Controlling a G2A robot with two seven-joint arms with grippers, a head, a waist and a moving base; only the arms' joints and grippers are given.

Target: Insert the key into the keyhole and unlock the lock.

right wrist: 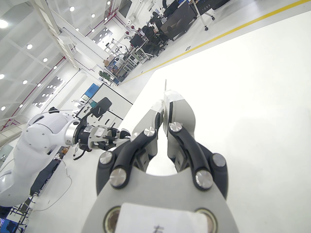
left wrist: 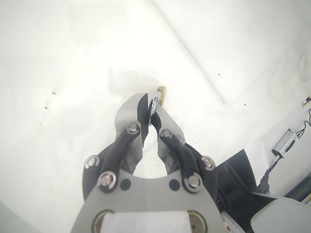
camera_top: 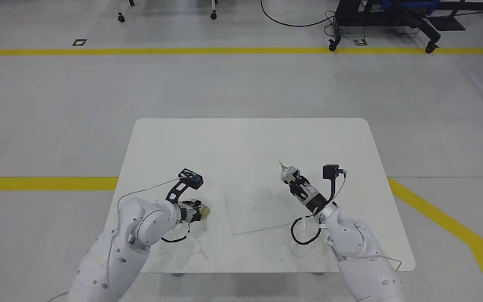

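My left gripper [left wrist: 151, 104] is shut on a small padlock [left wrist: 162, 95]. Its silver shackle sits between the pads and its brass body sticks out past the fingertips, well above the white table. From above, the padlock [camera_top: 205, 212] and left gripper [camera_top: 198, 211] are near the table's front left. My right gripper [right wrist: 163, 103] is shut on the key [right wrist: 165, 85], whose thin blade points out beyond the fingertips. In the top view the key [camera_top: 281, 165] and right gripper [camera_top: 288, 177] are right of centre, well apart from the padlock. The left gripper [right wrist: 109, 137] also appears far off in the right wrist view.
The white table [camera_top: 249, 136] carries a faint flat sheet outline [camera_top: 249, 204] between the arms. Yellow floor lines [camera_top: 226, 51] run beyond the table. A wheeled dark cart [camera_top: 392, 19] stands at the back right, far from the table.
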